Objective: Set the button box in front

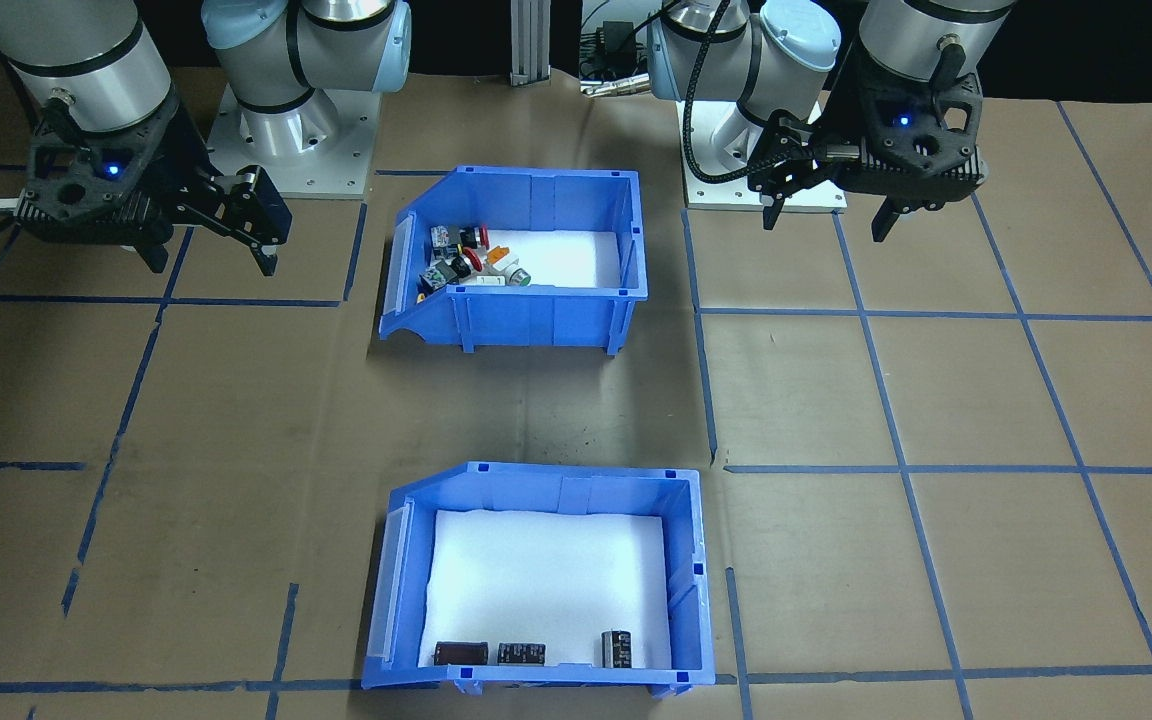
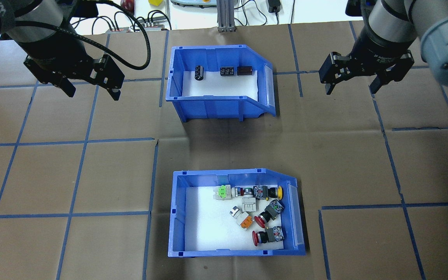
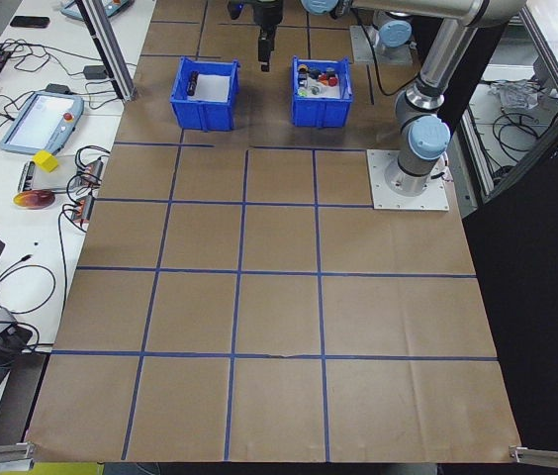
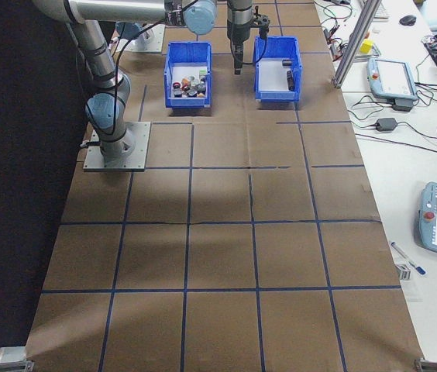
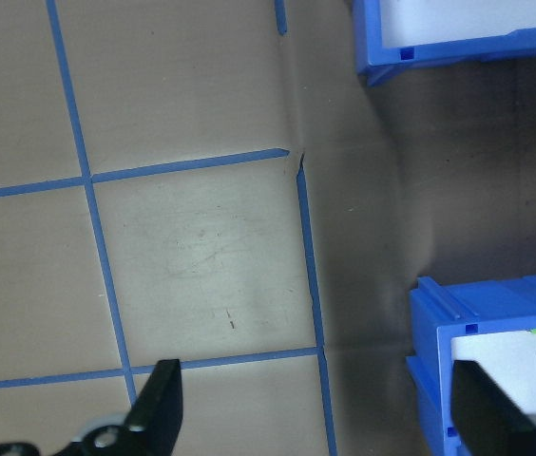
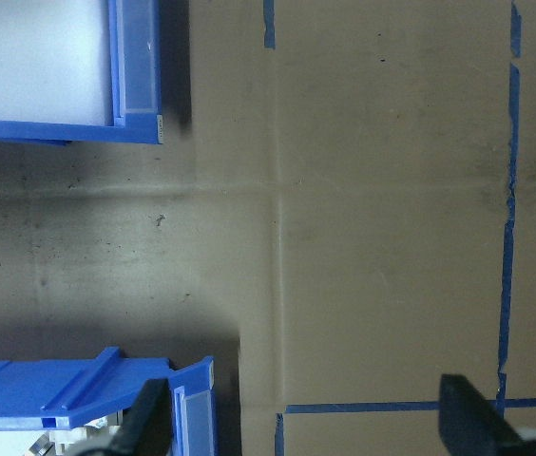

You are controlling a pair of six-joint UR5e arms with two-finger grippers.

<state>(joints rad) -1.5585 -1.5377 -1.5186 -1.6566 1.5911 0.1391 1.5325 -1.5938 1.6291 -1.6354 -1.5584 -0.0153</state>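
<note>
Both grippers hang empty with fingers spread, the left gripper (image 2: 91,88) and right gripper (image 2: 351,86) flanking the capacitor bin (image 2: 216,83) between them, while the button box (image 2: 233,214) sits on the desk (image 2: 91,175) nearer the robot's base than either, apparently awaiting a two-sided lift.
</note>
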